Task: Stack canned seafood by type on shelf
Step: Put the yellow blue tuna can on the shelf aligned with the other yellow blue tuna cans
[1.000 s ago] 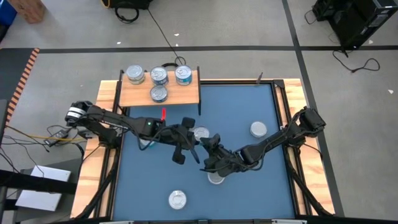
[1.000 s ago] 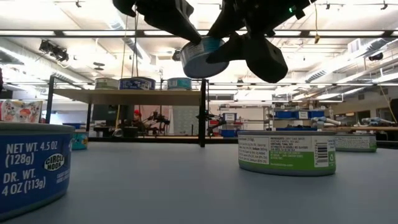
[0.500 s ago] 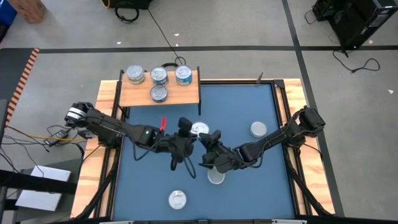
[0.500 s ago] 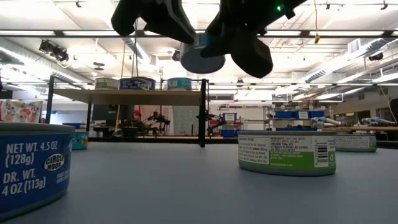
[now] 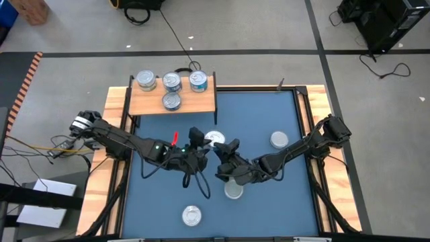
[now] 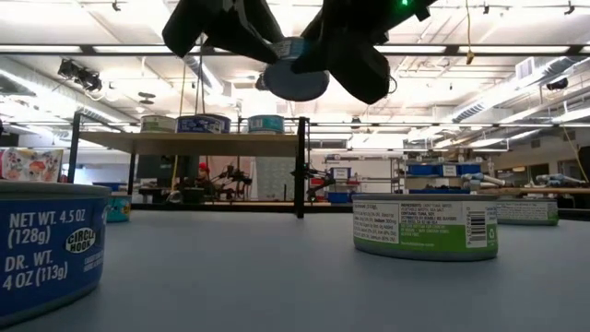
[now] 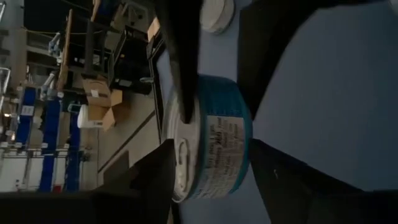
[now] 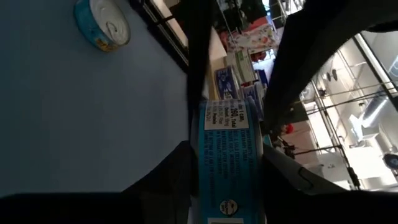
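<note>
One tin of canned seafood (image 5: 215,139), blue-labelled with a silvery lid, hangs above the middle of the blue table and shows tilted in the low view (image 6: 295,81). My right gripper (image 5: 222,149) is shut on it. My left gripper (image 5: 201,146) is open, with one finger on either side of the same tin (image 7: 211,149); a strip of table shows between the tin and one finger. The light wooden shelf (image 5: 144,105) stands at the back left on black legs. Several tins rest on it on their flat bottoms, three in a back row and one in front. My right gripper pinches the tin between its two fingers. One finger lies across the lid (image 7: 177,155) and the other is on the opposite flat face, with the labelled wall (image 8: 227,155) showing between them. The fingers come slanting from the table's right. The tin hangs tilted, clear of the table.
Loose tins stand on the table: one near the front edge (image 5: 191,215), one under the right arm (image 5: 233,191) and one toward the right (image 5: 279,140). In the low view a blue tin (image 6: 46,249) and a green-labelled tin (image 6: 424,226) stand close by.
My left gripper has opened and rolled about its wrist. The tin stays lifted between the right gripper's fingers. It has tipped, so more of its flat underside faces the low camera, and it sits slightly higher.
</note>
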